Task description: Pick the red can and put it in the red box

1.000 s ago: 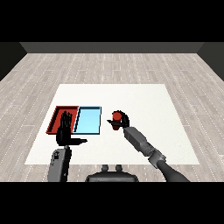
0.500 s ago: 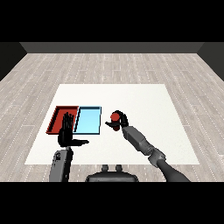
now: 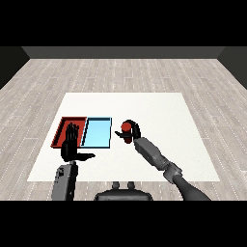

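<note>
Head view: the red can [image 3: 126,127] is seen just right of the light blue tray [image 3: 98,132], held within the curled fingers of the right robot hand [image 3: 132,132], which is closed round it. Whether the can is lifted off the white desk [image 3: 159,116] cannot be told. The carrying step is judged to be in hand; next, the can would need to be taken toward nine o'clock, across the light blue tray, to the red tray [image 3: 63,129] and released there. The left robot hand [image 3: 72,147] is held with straight, spread fingers at the red tray's six o'clock edge, holding nothing.
</note>
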`<control>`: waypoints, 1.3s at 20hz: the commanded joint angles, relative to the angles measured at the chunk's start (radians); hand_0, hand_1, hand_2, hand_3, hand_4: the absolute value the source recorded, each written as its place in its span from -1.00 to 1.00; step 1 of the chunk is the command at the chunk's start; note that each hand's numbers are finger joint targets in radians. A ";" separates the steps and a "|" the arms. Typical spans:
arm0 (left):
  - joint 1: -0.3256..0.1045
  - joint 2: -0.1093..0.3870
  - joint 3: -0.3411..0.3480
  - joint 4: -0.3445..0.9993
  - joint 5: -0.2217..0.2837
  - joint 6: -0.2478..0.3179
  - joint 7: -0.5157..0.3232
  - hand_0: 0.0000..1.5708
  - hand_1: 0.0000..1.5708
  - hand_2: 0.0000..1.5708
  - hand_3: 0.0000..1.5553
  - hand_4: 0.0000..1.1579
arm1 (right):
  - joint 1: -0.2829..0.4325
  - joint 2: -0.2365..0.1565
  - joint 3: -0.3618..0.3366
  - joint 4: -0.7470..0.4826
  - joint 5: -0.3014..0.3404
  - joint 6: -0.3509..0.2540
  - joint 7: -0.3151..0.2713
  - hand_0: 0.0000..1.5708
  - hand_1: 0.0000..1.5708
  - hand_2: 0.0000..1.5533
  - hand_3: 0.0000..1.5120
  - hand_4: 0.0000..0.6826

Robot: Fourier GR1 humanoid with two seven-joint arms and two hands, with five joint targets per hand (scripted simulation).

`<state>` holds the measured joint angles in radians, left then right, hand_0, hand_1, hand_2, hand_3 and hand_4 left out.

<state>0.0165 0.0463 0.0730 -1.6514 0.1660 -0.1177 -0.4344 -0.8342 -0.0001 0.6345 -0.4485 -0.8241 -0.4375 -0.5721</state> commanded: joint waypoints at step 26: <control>-0.094 -0.046 -0.300 0.010 -0.158 0.153 0.186 -1.00 -1.00 -1.00 -1.00 -1.00 | 0.354 -0.273 -0.055 -1.038 0.349 -0.217 0.211 0.83 0.83 0.82 0.83 0.82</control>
<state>-0.0639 0.0022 -0.1977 -1.7067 0.0201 0.0200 -0.2288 -0.5710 -0.2131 0.5673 -1.3140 -0.5219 -0.6393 -0.3934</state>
